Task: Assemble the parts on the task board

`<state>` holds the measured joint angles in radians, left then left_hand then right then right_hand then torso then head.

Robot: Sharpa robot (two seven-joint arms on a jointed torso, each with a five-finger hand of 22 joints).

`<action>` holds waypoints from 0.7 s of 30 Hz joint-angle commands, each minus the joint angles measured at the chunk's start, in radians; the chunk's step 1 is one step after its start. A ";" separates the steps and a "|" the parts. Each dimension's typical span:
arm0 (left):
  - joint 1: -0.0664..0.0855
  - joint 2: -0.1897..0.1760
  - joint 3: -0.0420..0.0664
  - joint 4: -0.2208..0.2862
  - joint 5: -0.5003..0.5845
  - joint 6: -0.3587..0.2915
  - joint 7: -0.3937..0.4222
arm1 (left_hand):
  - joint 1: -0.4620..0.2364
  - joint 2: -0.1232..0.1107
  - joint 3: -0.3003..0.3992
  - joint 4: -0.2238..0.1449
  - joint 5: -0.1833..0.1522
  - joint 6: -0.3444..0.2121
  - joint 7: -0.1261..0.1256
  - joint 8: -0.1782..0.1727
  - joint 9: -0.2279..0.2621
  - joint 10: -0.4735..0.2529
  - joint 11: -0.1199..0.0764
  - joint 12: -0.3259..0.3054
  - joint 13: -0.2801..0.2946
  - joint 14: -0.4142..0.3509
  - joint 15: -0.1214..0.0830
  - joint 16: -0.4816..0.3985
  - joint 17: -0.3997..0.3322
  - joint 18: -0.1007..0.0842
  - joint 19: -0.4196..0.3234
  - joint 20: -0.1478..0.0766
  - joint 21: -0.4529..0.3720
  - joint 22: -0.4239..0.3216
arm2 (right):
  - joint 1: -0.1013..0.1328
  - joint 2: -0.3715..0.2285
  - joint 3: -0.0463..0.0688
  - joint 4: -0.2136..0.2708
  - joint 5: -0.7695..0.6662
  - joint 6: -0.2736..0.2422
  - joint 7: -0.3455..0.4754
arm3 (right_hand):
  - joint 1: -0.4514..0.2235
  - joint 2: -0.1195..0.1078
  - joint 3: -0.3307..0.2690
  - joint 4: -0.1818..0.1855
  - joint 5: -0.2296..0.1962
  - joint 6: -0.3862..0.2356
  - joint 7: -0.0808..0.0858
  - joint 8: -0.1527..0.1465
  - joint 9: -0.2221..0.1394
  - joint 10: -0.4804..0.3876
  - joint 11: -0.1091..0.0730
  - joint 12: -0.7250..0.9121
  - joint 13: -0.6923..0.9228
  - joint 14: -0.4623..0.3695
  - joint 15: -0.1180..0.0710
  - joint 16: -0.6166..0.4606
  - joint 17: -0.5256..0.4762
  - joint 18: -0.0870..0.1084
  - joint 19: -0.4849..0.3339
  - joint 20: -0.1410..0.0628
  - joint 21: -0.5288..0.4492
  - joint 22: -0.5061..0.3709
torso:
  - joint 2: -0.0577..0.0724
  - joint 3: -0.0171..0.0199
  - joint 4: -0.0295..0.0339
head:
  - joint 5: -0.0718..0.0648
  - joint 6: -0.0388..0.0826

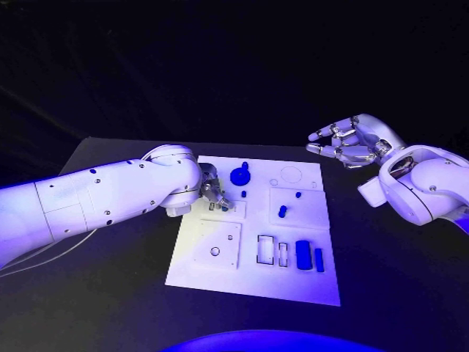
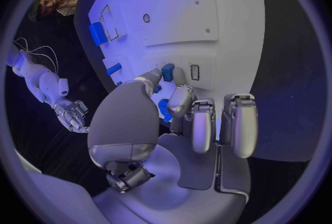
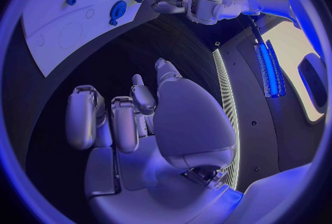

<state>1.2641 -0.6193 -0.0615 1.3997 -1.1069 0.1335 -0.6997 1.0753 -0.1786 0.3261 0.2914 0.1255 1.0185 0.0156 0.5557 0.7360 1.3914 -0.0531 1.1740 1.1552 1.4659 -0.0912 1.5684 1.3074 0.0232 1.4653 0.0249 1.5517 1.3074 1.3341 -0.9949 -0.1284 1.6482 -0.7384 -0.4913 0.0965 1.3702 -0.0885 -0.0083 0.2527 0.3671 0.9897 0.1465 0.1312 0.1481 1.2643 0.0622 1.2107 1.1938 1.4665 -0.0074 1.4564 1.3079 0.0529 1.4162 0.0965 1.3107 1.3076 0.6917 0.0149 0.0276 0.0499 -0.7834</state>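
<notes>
Carefully Does It: One Part Pinched Over the Board

Low over the left side of the white board [image 1: 298, 282], the left hand [image 1: 213, 195] pinches a small blue part [image 2: 167, 72] at its fingertips, seemingly to seat it in a slot close by. Other blue pieces wait: a round one [image 1: 239, 176] at the far edge, two bars [image 1: 310, 257] near the front right. The right hand [image 1: 346, 141] hovers off the far right corner, fingers loosely curled, holding nothing, probably keeping clear.

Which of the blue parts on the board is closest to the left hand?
The small blue part at the fingertips of the left hand. The round blue part and the blue blocks lie apart from the hand.
</notes>
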 commanded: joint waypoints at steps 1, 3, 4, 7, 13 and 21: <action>0.000 -0.002 0.002 0.006 -0.009 -0.004 -0.039 | -0.001 0.006 -0.014 0.001 0.000 0.001 0.002 0.005 -0.002 0.000 0.006 0.005 0.001 0.105 -0.004 0.002 0.263 -0.017 0.088 -0.005 0.006 0.238 | -0.001 -0.001 0.000 0.001 -0.009 0.008 0.009 | -0.010 0.004 -0.004 0.002 -0.005 -0.005 -0.003 0.003 0.000 -0.004 -0.002 -0.002 -0.001 0.061 -0.005 -0.005 0.100 0.012 -0.005 0.000 -0.006 0.099 | 0.000 -0.0002 0.0000 | 0.000 0.001; 0.000 -0.004 0.003 0.009 -0.010 -0.006 -0.039 | 0.000 0.012 -0.028 0.001 0.000 0.001 0.002 0.005 -0.003 0.000 0.006 0.006 0.001 0.105 -0.004 0.002 0.263 -0.017 0.089 -0.005 0.007 0.240 | -0.001 -0.001 0.000 0.001 -0.009 0.007 0.009 | -0.010 0.004 -0.004 0.002 -0.005 -0.005 -0.003 0.003 0.000 -0.004 -0.002 -0.002 -0.001 0.061 -0.005 -0.005 0.100 0.012 -0.005 0.000 -0.006 0.099 | 0.000 0.0000 -0.0003 | 0.001 0.001; 0.000 -0.004 0.003 0.010 -0.011 -0.008 -0.039 | 0.000 0.012 -0.028 0.001 0.000 0.001 0.002 0.005 -0.003 0.000 0.006 0.006 0.001 0.105 -0.004 0.002 0.263 -0.017 0.089 -0.005 0.007 0.240 | -0.001 -0.001 0.000 0.001 -0.009 0.007 0.009 | -0.010 0.004 -0.004 0.002 -0.005 -0.005 -0.003 0.003 0.000 -0.004 -0.002 -0.002 -0.001 0.061 -0.005 -0.005 0.100 0.012 -0.005 0.000 -0.006 0.099 | 0.000 0.0001 -0.0005 | 0.001 0.001; 0.000 -0.005 0.003 0.013 -0.010 -0.012 -0.039 | -0.001 0.016 -0.040 0.002 0.000 0.002 0.002 0.006 -0.004 0.000 0.006 0.006 0.001 0.105 -0.004 0.002 0.263 -0.017 0.089 -0.005 0.007 0.239 | -0.001 -0.001 0.000 0.001 -0.009 0.006 0.010 | -0.010 0.004 -0.004 0.002 -0.005 -0.005 -0.003 0.003 0.000 -0.004 -0.002 -0.002 -0.001 0.061 -0.005 -0.005 0.100 0.012 -0.005 0.000 -0.006 0.099 | 0.000 0.0005 -0.0008 | 0.001 0.001; 0.000 -0.008 0.005 0.017 -0.004 -0.026 -0.038 | -0.007 0.021 -0.059 0.002 0.001 0.002 0.002 0.007 -0.006 0.000 0.006 0.007 0.001 0.105 -0.004 0.002 0.263 -0.017 0.088 -0.005 0.007 0.239 | -0.001 -0.002 0.000 0.001 -0.009 0.005 0.010 | -0.012 0.004 -0.006 0.003 -0.007 -0.005 -0.003 0.003 0.000 -0.005 -0.002 -0.003 -0.003 0.061 -0.005 -0.005 0.099 0.013 -0.005 0.000 -0.008 0.099 | 0.000 0.0002 0.0000 | 0.001 0.004; 0.002 -0.032 0.030 0.038 0.056 -0.046 -0.035 | 0.000 0.021 -0.085 0.001 0.002 -0.007 0.004 0.004 -0.011 -0.011 0.008 -0.009 -0.016 0.105 -0.004 0.002 0.263 -0.015 0.084 -0.005 0.003 0.233 | -0.001 -0.002 0.000 -0.002 -0.009 0.005 0.011 | -0.012 0.004 -0.006 0.003 -0.007 -0.005 -0.003 0.003 0.000 -0.005 -0.002 -0.003 -0.003 0.061 -0.005 -0.005 0.099 0.013 -0.005 0.000 -0.008 0.099 | -0.001 0.0003 0.0010 | 0.002 0.009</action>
<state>1.2642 -0.6503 -0.0320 1.4327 -1.0910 0.1075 -0.6997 1.0669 -0.1616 0.2467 0.2905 0.1255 1.0178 0.0162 0.5595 0.7264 1.3857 -0.0476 1.1669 1.1401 1.4659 -0.0911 1.5684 1.3073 0.0231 1.4653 0.0250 1.5558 1.3074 1.3340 -0.9968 -0.1284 1.6462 -0.7385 -0.4920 0.0975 1.3661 -0.0844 -0.0110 0.2555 0.3636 0.9897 0.1464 0.1312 0.1481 1.2643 0.0622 1.2107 1.1920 1.4665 -0.0074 1.4564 1.3077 0.0529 1.4162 0.0965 1.3063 1.3074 0.6917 0.0150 0.0280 0.0516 -0.7770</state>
